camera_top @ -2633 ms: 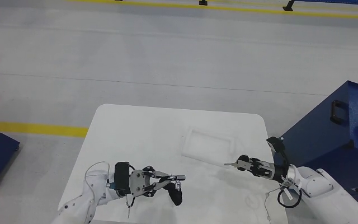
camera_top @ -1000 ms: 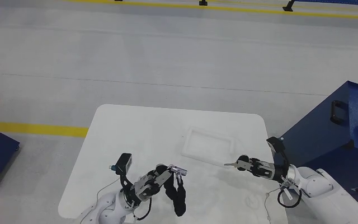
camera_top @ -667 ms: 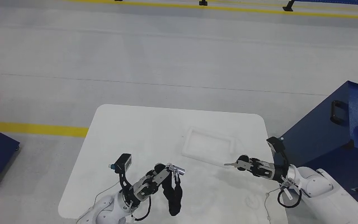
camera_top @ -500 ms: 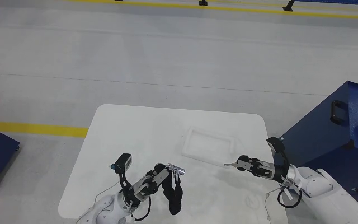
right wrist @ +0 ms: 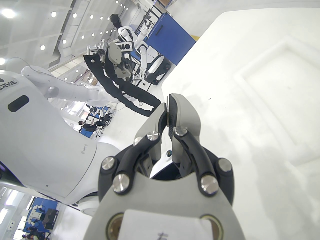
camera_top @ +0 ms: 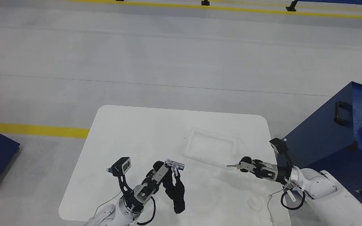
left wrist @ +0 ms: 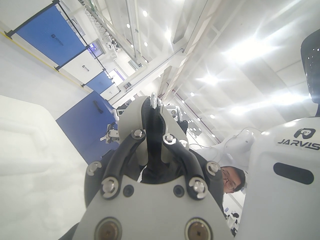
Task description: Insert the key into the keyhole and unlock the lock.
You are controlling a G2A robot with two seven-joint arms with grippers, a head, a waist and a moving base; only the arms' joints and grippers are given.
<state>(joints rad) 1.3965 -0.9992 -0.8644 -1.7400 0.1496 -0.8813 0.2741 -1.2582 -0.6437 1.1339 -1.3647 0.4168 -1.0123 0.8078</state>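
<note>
My left gripper (camera_top: pixel 169 170) is shut on the lock, a small silver body (camera_top: pixel 176 164) with a thick black cable (camera_top: pixel 177 195) hanging from it above the table's near left part. In the left wrist view the closed fingertips (left wrist: pixel 160 111) pinch the cable, and a bit of metal (left wrist: pixel 153 99) pokes out past them. My right gripper (camera_top: pixel 241 165) is shut on the key (camera_top: pixel 231 165), whose tip points left toward the lock across a wide gap. The right wrist view shows the key's thin edge (right wrist: pixel 166 109) between the pads, with the lock (right wrist: pixel 101 49) and its cable (right wrist: pixel 117 86) farther off.
A shallow white tray (camera_top: pixel 195 138) lies on the white table (camera_top: pixel 130 135) between the arms, toward the back. A blue cabinet (camera_top: pixel 334 133) stands close to the table's right side. In the top view the table runs on well below both grippers.
The left wrist has turned and lifted, swinging the lock and its hanging cable a little toward the middle of the table. The right arm with the key has stayed still.
</note>
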